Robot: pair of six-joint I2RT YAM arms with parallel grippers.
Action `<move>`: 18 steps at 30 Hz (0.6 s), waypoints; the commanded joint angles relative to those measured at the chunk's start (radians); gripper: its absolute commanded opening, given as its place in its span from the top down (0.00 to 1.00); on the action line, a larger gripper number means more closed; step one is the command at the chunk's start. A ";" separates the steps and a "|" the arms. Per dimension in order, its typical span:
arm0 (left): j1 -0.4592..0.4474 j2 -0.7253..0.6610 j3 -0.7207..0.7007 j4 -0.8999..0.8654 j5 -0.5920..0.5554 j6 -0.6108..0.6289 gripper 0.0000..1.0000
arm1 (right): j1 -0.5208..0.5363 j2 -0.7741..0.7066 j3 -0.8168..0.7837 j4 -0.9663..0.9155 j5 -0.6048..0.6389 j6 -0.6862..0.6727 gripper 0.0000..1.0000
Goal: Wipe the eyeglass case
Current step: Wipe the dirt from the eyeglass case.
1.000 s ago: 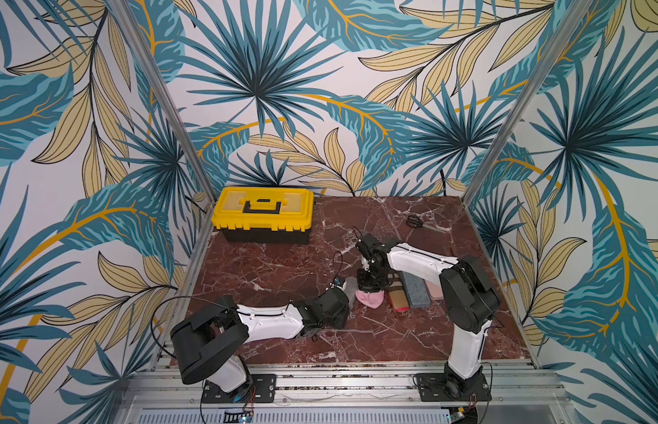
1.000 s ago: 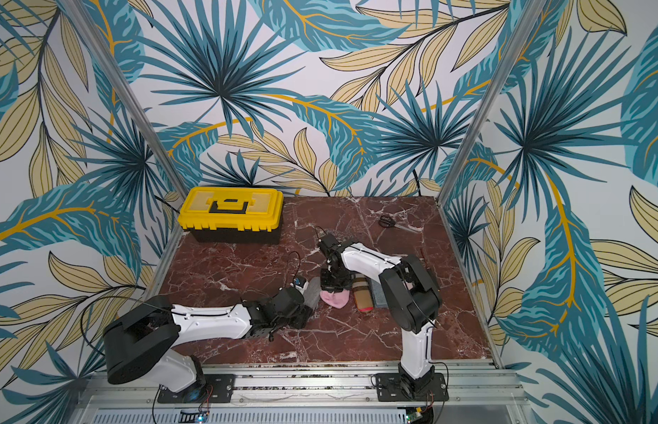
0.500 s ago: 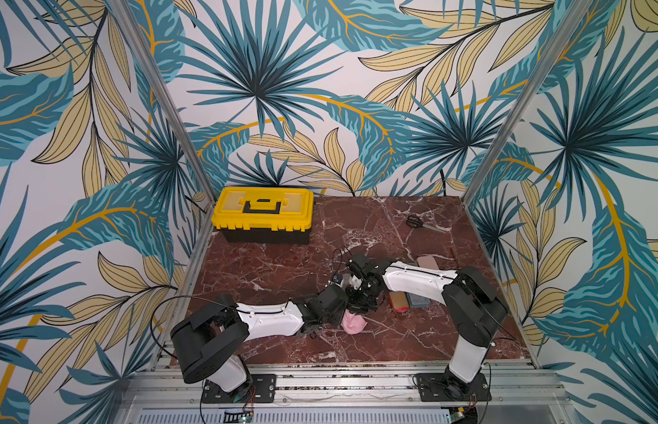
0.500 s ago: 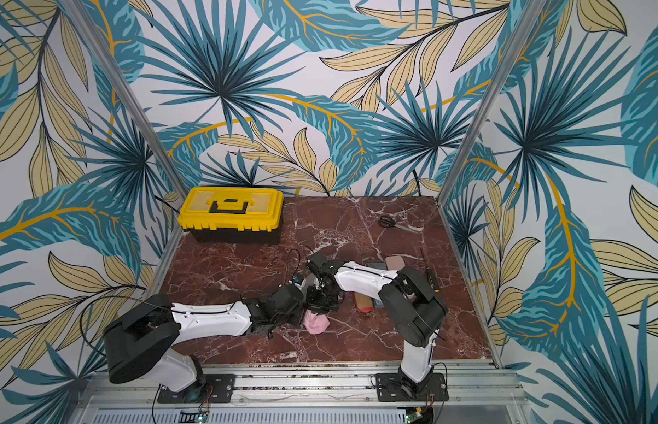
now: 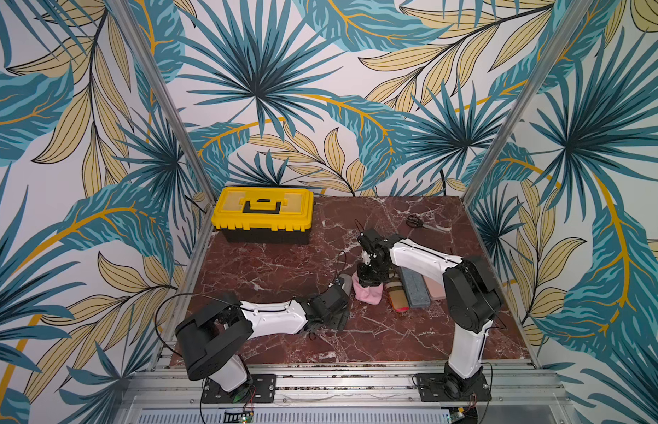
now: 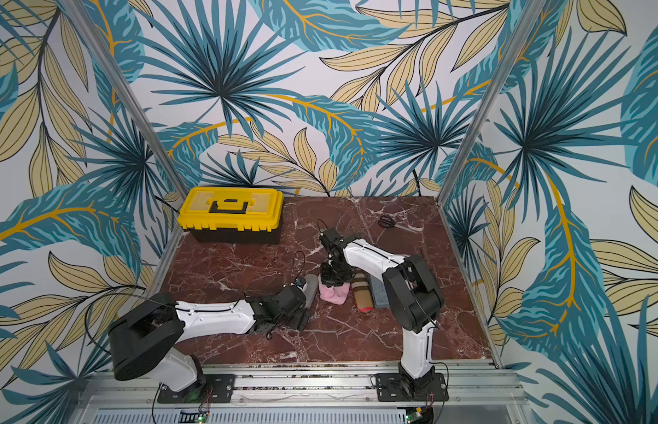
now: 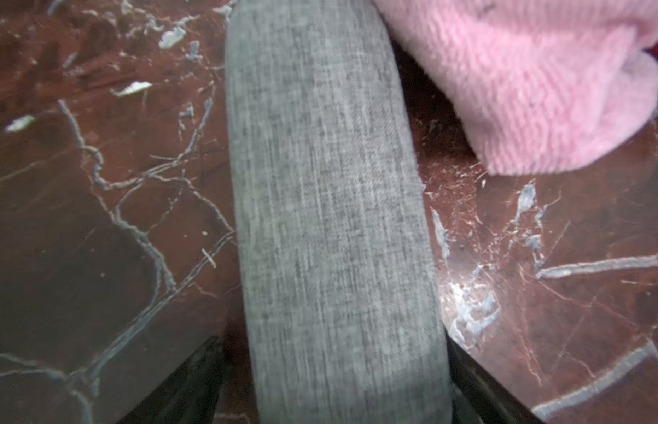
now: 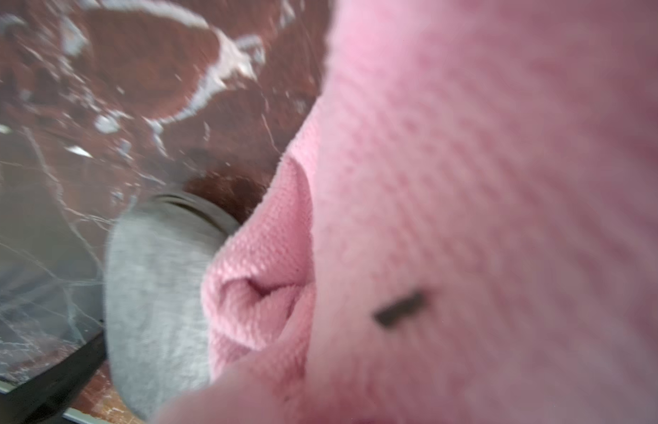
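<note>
**Grey eyeglass case (image 7: pixel 334 220) lying on the table (image 5: pixel 268 264), pink cloth (image 5: pixel 367 295) just beside its far end**

Blurred cloth fills most of the right wrist view and hides the fingers of the right end effector (image 5: pixel 370 281). That end effector is clamped on the cloth, its wrist bent down from a raised forearm. The left arm lies low along the table. The left end effector (image 7: pixel 333 352) has its jaws apart astride the case, covering its near end in both top views.
</note>
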 commanded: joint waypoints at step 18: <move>0.103 0.093 0.095 -0.127 0.184 0.092 0.26 | -0.029 -0.033 -0.106 0.052 -0.009 0.020 1.00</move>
